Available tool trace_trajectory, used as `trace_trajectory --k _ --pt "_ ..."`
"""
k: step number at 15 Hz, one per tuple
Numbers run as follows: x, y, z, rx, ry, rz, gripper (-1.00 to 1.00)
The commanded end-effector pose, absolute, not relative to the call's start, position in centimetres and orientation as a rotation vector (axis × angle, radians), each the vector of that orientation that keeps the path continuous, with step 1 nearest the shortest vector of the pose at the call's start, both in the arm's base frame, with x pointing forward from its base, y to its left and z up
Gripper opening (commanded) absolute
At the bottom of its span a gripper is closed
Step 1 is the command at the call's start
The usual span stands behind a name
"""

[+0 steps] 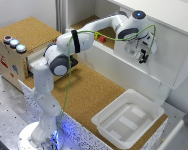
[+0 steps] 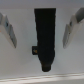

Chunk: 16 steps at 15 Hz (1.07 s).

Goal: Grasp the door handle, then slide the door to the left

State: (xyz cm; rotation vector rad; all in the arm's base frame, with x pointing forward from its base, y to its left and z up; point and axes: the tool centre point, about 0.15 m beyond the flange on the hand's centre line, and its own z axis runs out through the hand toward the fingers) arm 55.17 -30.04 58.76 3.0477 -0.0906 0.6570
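So I've got the arm stretched out to the door (image 1: 169, 52), the big white panel along the back edge of the surface (image 1: 89, 92). The pincer (image 1: 143, 56) sits right up against that panel. On the wrist cam the fingers (image 2: 10, 31) are spread wide, released, with the dark door handle (image 2: 46, 39) sitting between them, not touched. White tray (image 1: 128, 119) is at the surface's near corner.
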Motion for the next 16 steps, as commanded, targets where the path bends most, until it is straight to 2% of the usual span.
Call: trace_trajectory --k 1,16 --pt "59.1 -33.2 59.8 3.171 -0.052 0.563 -1.00" --pt "58.7 -32.1 58.8 3.177 -0.056 0.528 -1.00"
